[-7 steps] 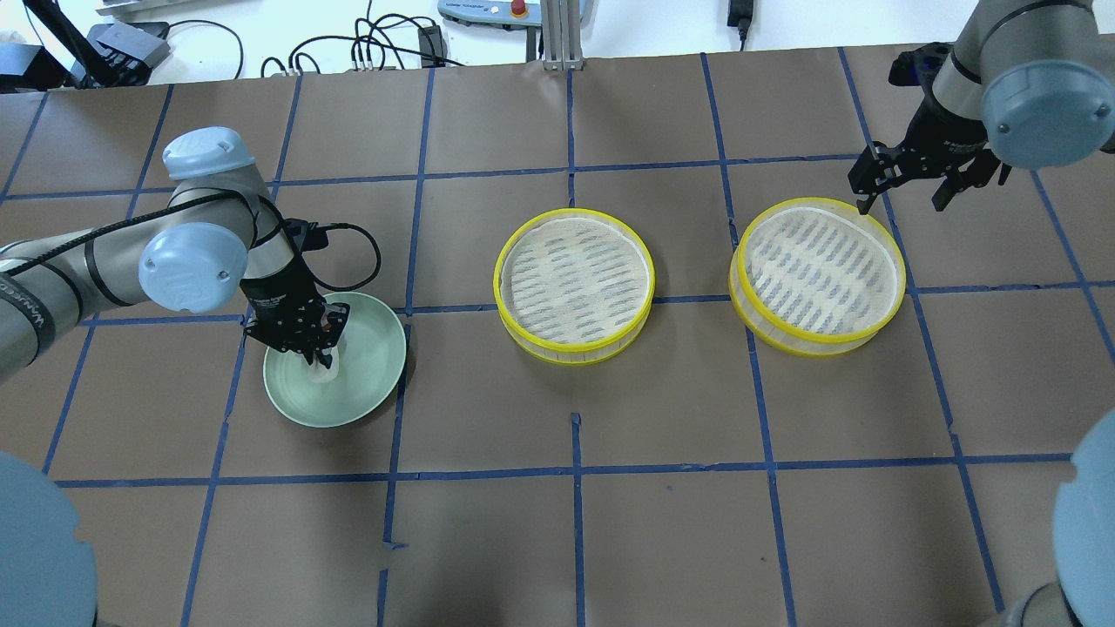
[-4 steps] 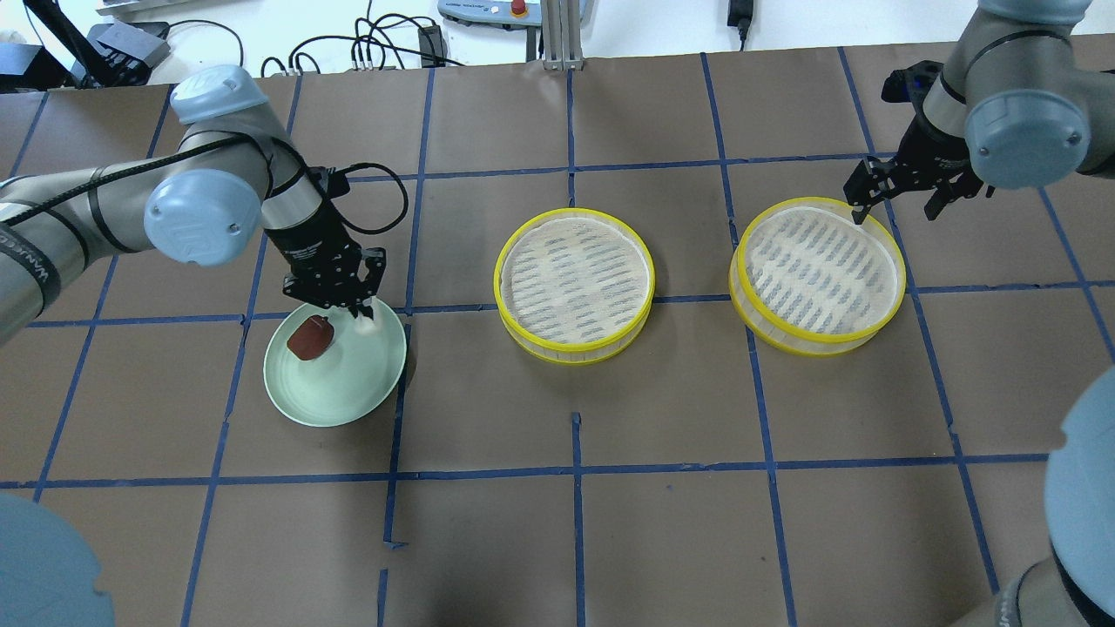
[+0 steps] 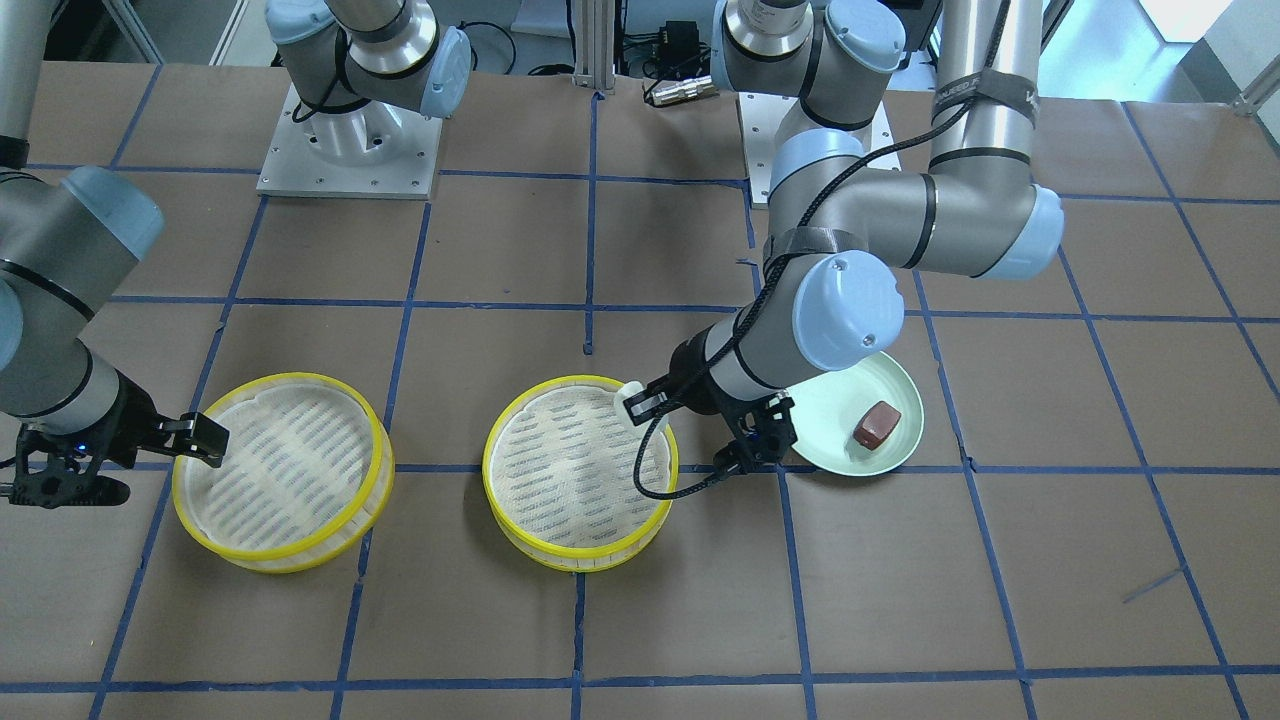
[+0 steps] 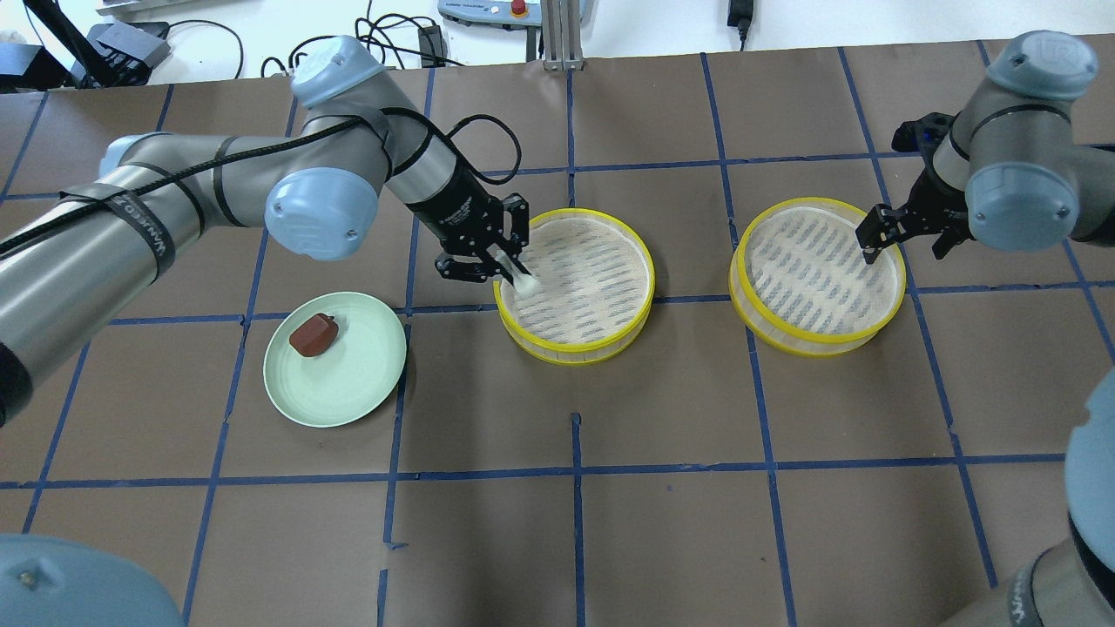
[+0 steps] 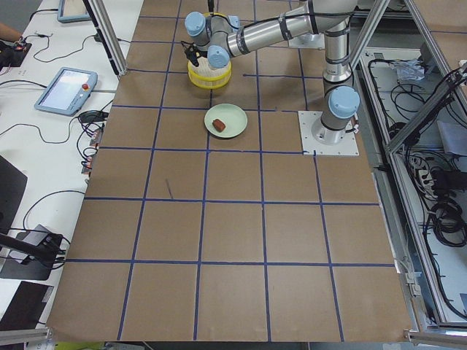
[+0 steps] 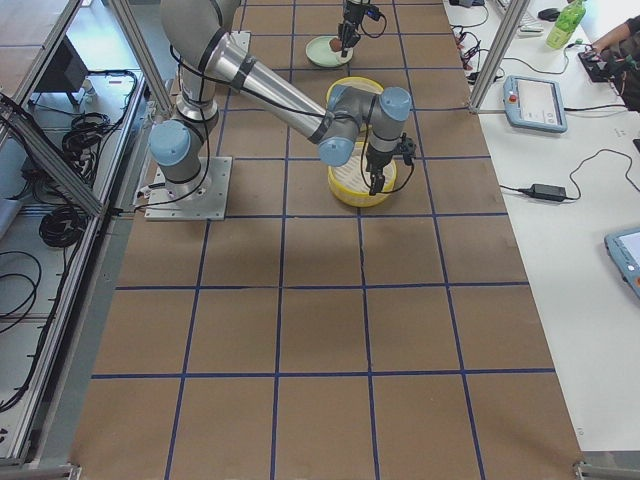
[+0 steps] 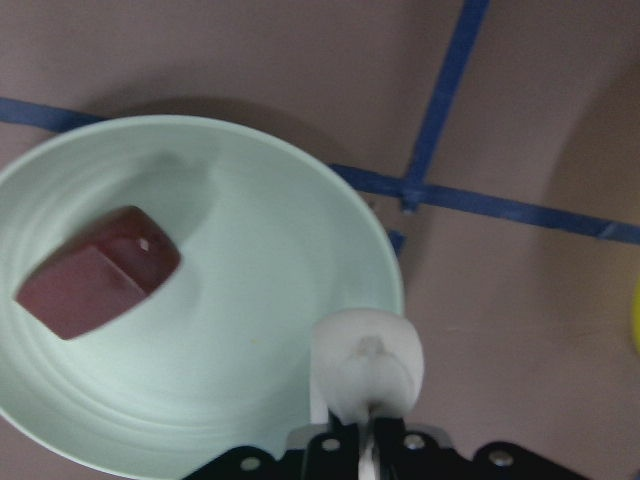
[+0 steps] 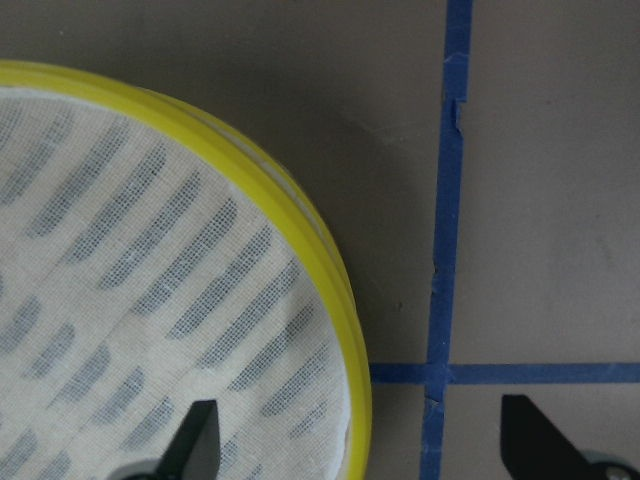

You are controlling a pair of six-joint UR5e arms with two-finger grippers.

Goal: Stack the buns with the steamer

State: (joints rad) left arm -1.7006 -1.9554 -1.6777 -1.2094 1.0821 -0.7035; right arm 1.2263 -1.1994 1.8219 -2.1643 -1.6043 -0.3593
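My left gripper (image 4: 516,272) pinches the small rounded white bun (image 4: 523,281), the yellow-rimmed mesh steamer tray (image 4: 575,352) just beneath for release, while my right gripper (image 8: 362,445), wide, straddles the second yellow-rimmed tray (image 8: 335,300) at its rim for lifting, I judge.

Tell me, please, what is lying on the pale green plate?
Only the reddish-brown bun; the plate beneath it is visible around it. The left gripper holds the white bun over the middle steamer.

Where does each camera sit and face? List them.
Front: across the table, facing both bases.
Overhead: behind the robot, looking down; both arms.
Left side: table's end; left arm nearer.
Right side: opposite end; right arm nearer.
Left wrist: over plate; left hand holds white bun.
Right wrist: over steamer; fingertips.
Front, overhead share brown bun.
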